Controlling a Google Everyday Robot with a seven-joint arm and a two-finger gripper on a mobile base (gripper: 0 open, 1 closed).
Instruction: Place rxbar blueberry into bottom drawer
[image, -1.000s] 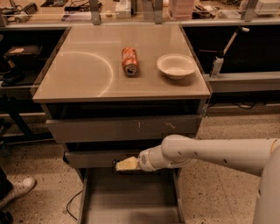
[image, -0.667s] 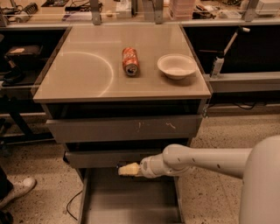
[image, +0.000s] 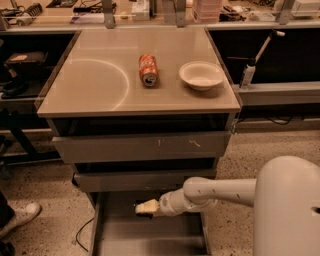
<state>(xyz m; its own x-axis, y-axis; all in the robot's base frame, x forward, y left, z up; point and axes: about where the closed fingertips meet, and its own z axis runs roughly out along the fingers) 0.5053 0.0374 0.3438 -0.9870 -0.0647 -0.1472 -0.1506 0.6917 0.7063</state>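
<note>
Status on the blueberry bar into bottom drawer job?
Done: the bottom drawer is pulled open, and no bar lies on the floor that shows.
In hand: the hand hangs over the drawer's back end, just below the middle drawer. I can make out the snack bar in it.
Left: get the bar onto the drawer floor and pull the arm out.

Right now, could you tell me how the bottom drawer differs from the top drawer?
The bottom drawer is pulled far out, floor showing; the top drawer is pushed in, showing only its scuffed front. The hand hangs over the bottom one, not the top. Both are grey.
</note>
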